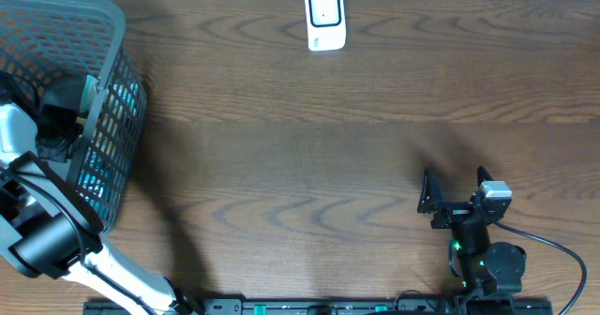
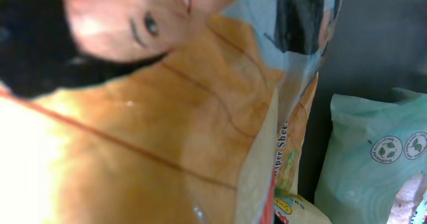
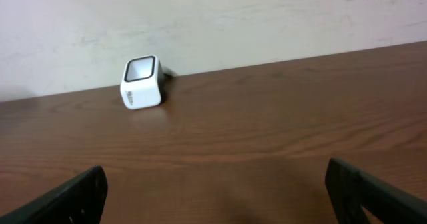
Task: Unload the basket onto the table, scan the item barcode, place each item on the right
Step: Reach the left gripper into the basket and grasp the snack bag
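As it fills the view, orange packet [image 2: 167, 137], lettering [image 2: 281, 165] vertical, face [image 2: 127, 24] inverted

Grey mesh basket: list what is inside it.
The left arm reaches into the grey mesh basket, near an orange face-printed packet and a pale green packet; the floor is partly covered.

The dark brown wood-grain table [image 1: 319, 156] carries two things. A grey plastic mesh basket [image 1: 120, 43] stands at its far left, cut off by the left edge of view. A small white cube-shaped scanner [image 1: 325, 19] with a dark window sits at the middle of the far edge, well apart from the basket.
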